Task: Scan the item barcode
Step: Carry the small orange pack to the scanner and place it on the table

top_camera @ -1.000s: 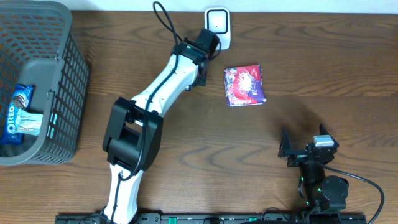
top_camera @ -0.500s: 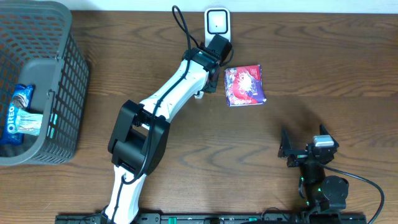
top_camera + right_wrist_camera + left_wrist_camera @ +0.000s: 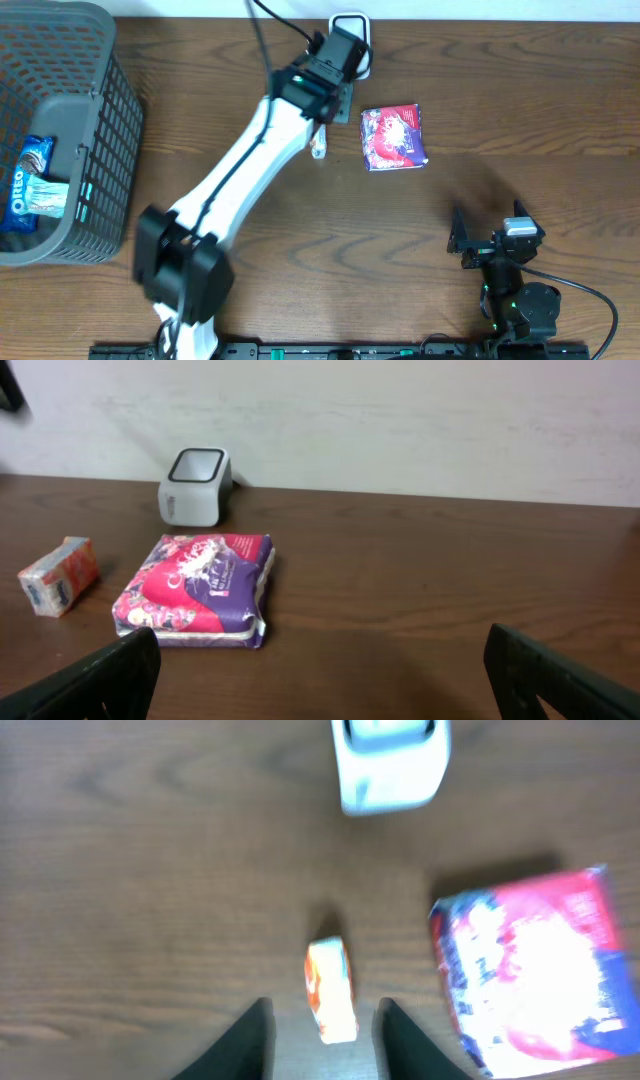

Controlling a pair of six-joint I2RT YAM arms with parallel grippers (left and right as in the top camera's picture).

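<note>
A small orange-and-white packet (image 3: 331,990) lies on the wooden table, left of a red-and-purple packet (image 3: 535,970). The white barcode scanner (image 3: 392,760) stands beyond both at the table's back edge. My left gripper (image 3: 322,1035) hangs above the small packet, open, fingers on either side and not touching it. From overhead the small packet (image 3: 319,145) peeks out beside the left arm, with the left gripper (image 3: 333,105), scanner (image 3: 350,30) and red packet (image 3: 394,137) nearby. My right gripper (image 3: 320,670) is open and empty at the front right (image 3: 487,225).
A dark mesh basket (image 3: 100,150) stands at the far left, with Oreo packs (image 3: 22,180) inside. The right wrist view shows the small packet (image 3: 58,575), red packet (image 3: 195,590) and scanner (image 3: 196,485) in front of a white wall.
My left gripper has opened and let go of the small orange packet, which now lies on the table. The left arm has lifted away from it. The right arm has not moved.
</note>
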